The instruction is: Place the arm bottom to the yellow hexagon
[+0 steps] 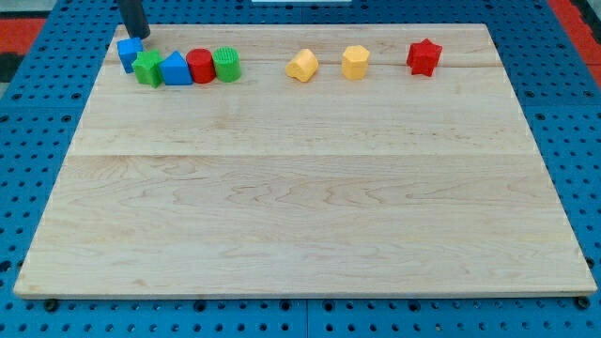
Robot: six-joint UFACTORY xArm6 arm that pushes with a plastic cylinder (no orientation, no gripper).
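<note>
The yellow hexagon (pixel 355 62) sits near the view's top, right of centre, on the wooden board (pixel 300 188). A yellow heart-like block (pixel 302 66) lies just left of it and a red star (pixel 423 57) to its right. My tip (pixel 141 36) is at the view's top left, just above the blue cube (pixel 130 53), far to the left of the yellow hexagon. Only the rod's lower part shows.
A row of blocks sits at the top left: the blue cube, a green star (pixel 148 69), a blue triangle (pixel 176 69), a red cylinder (pixel 200 66) and a green cylinder (pixel 227 64), close together. A blue pegboard surface (pixel 38 141) surrounds the board.
</note>
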